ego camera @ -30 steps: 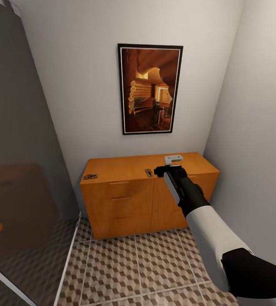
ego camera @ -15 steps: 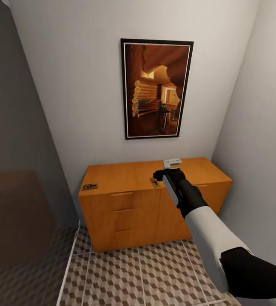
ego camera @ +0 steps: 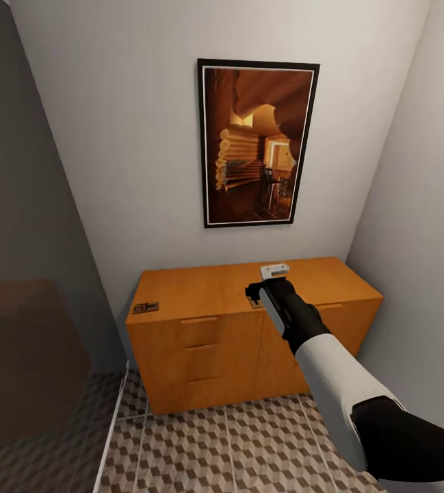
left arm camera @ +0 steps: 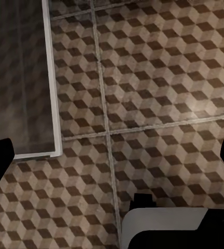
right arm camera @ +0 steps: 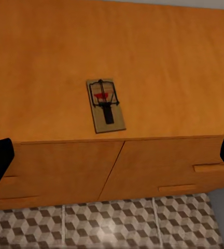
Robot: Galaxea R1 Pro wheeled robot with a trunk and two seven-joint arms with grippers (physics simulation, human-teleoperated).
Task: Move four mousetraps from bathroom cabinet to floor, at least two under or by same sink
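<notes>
Right gripper [right arm camera: 112, 155] above cabinet [ego camera: 201, 287] — jaws spread wide, mousetrap [right arm camera: 106, 105] below, left gripper [left arm camera: 112, 155] likewise spread

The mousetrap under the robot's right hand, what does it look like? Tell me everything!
The mousetrap is a small flat tan wooden board with dark wire and a red spot at one end. It lies flat on the orange-brown cabinet top, near the front edge, a bit askew. Nothing else touches it; the right gripper is above, open.

White forearm [ego camera: 338, 383], black elbow and wrist, black gripper [ego camera: 274, 272].
</notes>
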